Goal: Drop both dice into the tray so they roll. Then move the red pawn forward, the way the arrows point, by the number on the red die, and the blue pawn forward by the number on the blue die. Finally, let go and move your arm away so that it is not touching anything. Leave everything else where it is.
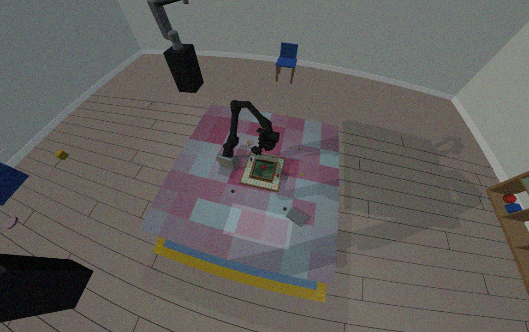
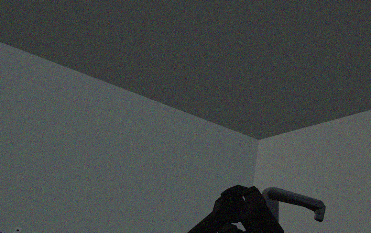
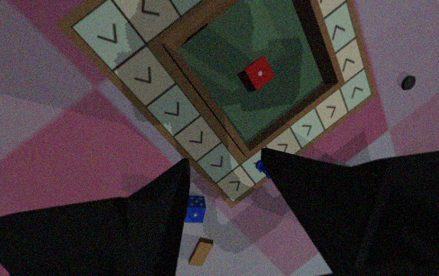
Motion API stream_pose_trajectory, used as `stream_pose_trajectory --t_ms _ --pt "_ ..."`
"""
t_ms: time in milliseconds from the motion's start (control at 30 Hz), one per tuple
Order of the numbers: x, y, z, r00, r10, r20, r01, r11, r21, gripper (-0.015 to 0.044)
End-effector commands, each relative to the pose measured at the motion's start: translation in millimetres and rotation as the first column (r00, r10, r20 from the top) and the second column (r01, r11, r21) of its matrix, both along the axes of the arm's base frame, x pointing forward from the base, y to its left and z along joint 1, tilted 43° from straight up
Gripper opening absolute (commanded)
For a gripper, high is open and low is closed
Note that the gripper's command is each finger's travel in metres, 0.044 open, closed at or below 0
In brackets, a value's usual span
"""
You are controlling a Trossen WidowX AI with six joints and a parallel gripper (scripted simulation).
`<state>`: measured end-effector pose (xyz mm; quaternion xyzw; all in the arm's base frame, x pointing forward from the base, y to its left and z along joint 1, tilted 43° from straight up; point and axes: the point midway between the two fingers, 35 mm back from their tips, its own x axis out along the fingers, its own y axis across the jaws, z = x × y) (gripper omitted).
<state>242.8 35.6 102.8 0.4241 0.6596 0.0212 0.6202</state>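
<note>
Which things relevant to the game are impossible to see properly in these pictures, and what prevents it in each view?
- Blue pawn: wrist view, mostly hidden behind a finger of the open hand.
- Blue die: wrist view, partly covered by the other finger; its top number is unclear.
- Red pawn: top view, too small to tell its square; outside the wrist view.
- Board: absent from the exterior view, which shows walls, ceiling and parts of robot arms.

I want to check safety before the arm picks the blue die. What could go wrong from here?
The blue die lies on the mat beside the board's corner; the open gripper could nudge the board. The blue pawn stands by one finger and may topple. A tan block lies close to the die.
</note>
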Motion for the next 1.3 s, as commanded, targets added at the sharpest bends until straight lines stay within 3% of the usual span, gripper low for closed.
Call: stream_pose_trajectory --t_ms 0,167,233,1267 --pt "-41 54 24 0.747 0.53 0.401 -0.511 0.844 -0.164 0.0275" --pt "-69 79 34 0.375 0.737 0.562 -0.694 0.625 -0.357 0.0275" --pt "-72 82 36 0.306 0.757 0.578 -0.709 0.586 -0.392 0.0275" --pt "-64 108 8 0.305 0.756 0.579 -0.709 0.586 -0.392 0.0275"
